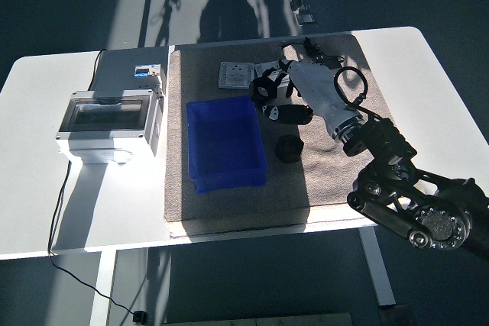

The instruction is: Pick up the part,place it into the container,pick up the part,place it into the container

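Observation:
A blue open container [225,143] sits on the grey mat [328,173] in the middle of the table. A black chunky part [289,148] lies on the mat just right of the container. A flat grey-white square part [234,74] lies beyond the container's far edge. My right hand [276,93], white-backed with black digits, reaches in from the lower right. It hovers at the container's far right corner, between the square part and the black part. Dark shapes under the hand blend with it, so a grasp cannot be made out. The left arm is out of view.
A grey electrical box with a clear lid [111,116] stands at the left on the white table [428,82], a small blue-and-white breaker [147,72] behind it. A black cable [57,211] hangs off the near left edge. Strong shadows cover part of the mat.

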You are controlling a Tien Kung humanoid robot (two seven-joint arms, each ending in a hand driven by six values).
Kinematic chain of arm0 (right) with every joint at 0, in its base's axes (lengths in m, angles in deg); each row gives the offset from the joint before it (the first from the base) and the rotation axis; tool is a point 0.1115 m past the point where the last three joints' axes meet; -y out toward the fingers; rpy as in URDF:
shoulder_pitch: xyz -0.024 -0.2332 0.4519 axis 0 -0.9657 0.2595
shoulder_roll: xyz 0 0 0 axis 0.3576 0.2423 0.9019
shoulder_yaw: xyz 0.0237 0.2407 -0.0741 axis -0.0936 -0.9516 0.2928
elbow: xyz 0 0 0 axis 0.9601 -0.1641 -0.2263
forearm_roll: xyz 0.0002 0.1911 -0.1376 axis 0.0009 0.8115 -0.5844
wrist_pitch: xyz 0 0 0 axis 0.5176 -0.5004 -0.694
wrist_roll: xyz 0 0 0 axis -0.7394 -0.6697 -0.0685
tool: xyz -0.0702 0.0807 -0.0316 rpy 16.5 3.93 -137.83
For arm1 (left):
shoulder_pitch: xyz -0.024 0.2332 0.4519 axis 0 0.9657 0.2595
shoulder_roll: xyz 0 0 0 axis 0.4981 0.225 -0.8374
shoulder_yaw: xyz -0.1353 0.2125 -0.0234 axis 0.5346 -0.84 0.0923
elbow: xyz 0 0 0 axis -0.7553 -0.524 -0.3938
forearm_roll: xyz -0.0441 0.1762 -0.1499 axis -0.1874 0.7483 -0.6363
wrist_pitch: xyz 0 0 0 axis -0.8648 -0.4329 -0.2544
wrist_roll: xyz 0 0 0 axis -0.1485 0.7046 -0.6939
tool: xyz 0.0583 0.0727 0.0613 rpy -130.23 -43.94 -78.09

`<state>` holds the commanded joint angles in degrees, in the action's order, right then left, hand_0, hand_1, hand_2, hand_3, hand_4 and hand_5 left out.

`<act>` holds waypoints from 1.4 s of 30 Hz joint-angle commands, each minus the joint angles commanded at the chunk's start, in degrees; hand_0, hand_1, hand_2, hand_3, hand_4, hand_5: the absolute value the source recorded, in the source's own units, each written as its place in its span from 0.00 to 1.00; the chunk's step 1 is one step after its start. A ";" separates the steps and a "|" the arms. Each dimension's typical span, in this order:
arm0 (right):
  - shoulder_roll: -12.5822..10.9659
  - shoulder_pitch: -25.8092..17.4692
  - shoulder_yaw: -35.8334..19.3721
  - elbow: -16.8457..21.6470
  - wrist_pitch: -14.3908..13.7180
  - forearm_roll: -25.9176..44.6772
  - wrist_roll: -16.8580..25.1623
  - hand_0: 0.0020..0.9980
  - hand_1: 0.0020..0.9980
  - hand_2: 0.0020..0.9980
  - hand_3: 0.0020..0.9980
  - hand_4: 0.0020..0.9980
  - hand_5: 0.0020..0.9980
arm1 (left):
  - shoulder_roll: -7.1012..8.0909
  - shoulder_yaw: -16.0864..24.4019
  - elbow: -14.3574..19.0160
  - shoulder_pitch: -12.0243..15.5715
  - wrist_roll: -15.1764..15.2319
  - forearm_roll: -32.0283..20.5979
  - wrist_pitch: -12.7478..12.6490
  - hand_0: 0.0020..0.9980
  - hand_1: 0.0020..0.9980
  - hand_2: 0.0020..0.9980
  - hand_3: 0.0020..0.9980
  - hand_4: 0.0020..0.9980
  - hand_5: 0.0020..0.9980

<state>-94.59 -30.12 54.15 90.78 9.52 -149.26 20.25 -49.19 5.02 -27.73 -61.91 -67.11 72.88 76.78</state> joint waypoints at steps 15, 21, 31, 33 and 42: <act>1.24 0.78 4.53 -1.90 8.50 -2.11 -1.38 0.39 0.66 0.72 0.68 0.50 0.30 | 0.29 0.17 0.00 0.00 0.06 -0.33 -0.15 0.68 0.65 0.60 0.64 0.67 0.63; 1.09 1.01 4.91 -1.95 9.45 -1.63 -1.86 0.41 0.72 0.78 0.72 0.58 0.38 | 0.33 0.17 0.00 0.17 -0.01 -0.17 -0.09 0.68 0.65 0.60 0.64 0.67 0.63; 0.59 0.94 4.17 -0.70 11.68 -1.44 -1.94 0.45 0.77 0.85 0.83 0.67 0.31 | 0.37 0.31 0.00 0.42 0.01 0.25 0.02 0.68 0.65 0.60 0.64 0.68 0.63; 0.55 0.86 4.18 -0.60 11.68 -1.44 -1.93 0.45 0.77 0.85 0.83 0.67 0.31 | 0.36 0.29 0.00 0.43 0.01 0.24 0.02 0.68 0.65 0.60 0.64 0.68 0.63; 0.45 -0.13 3.41 -0.11 10.83 -1.79 -1.21 0.47 0.76 0.88 0.84 0.66 0.31 | 0.38 0.46 0.00 0.30 -0.13 0.74 0.54 0.68 0.64 0.60 0.64 0.68 0.64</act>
<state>-94.14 -30.26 57.57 90.67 20.35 -151.05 19.05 -48.82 5.48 -27.73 -61.61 -67.24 73.62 77.32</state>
